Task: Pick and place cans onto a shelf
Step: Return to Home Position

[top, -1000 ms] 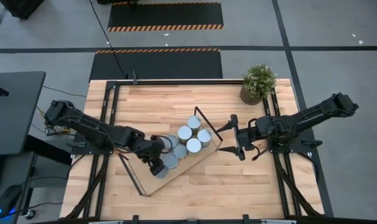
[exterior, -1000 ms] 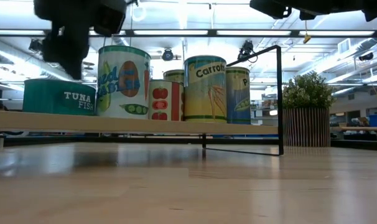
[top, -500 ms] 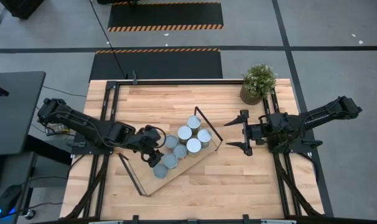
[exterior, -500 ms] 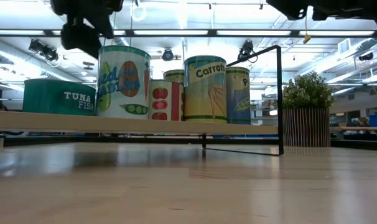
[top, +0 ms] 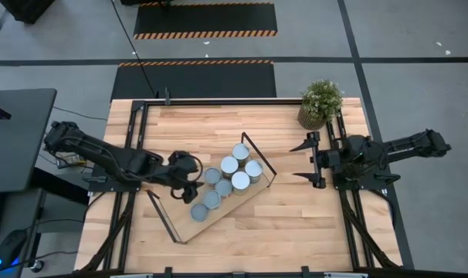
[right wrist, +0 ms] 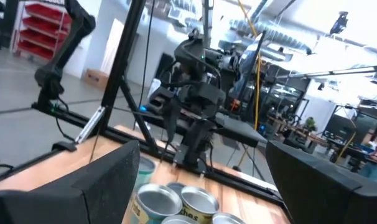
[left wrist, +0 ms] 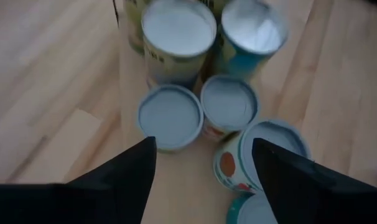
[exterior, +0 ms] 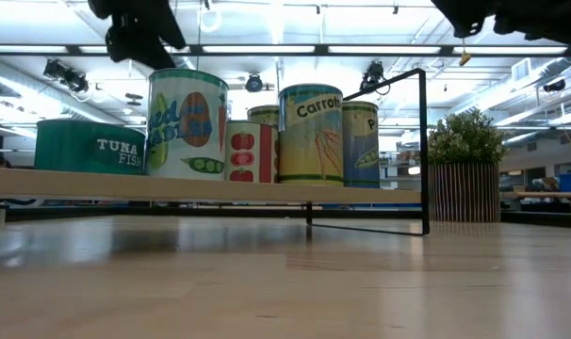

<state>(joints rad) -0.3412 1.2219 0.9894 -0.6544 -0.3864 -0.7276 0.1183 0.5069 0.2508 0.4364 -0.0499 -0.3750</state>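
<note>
Several cans (top: pixel 230 176) stand upright in a cluster on the light-wood shelf (top: pixel 186 228), which lies slantwise on the table with a black wire loop (top: pixel 259 158) at each end. The low view shows the cans (exterior: pixel 187 122) side by side on the board (exterior: pixel 220 186). My left gripper (top: pixel 194 177) is open and empty, above and just left of the cluster; its fingers (left wrist: pixel 139 168) stand wide apart over the can tops (left wrist: pixel 170 116). My right gripper (top: pixel 308 162) is open and empty, near the table's right edge, facing the cans (right wrist: pixel 176 202).
A potted green plant (top: pixel 320 102) stands at the table's far right corner, close to my right arm. Bare tabletop lies at the near side (top: pixel 296 232) and the far side (top: pixel 211 123) of the shelf. Black frame rails run along the table's left and right edges.
My left gripper has risen and drawn back from over the near-left cans toward the table's far-left, empty. My right gripper has drawn back toward the table's right edge, away from the shelf. The cans have stayed where they were.
</note>
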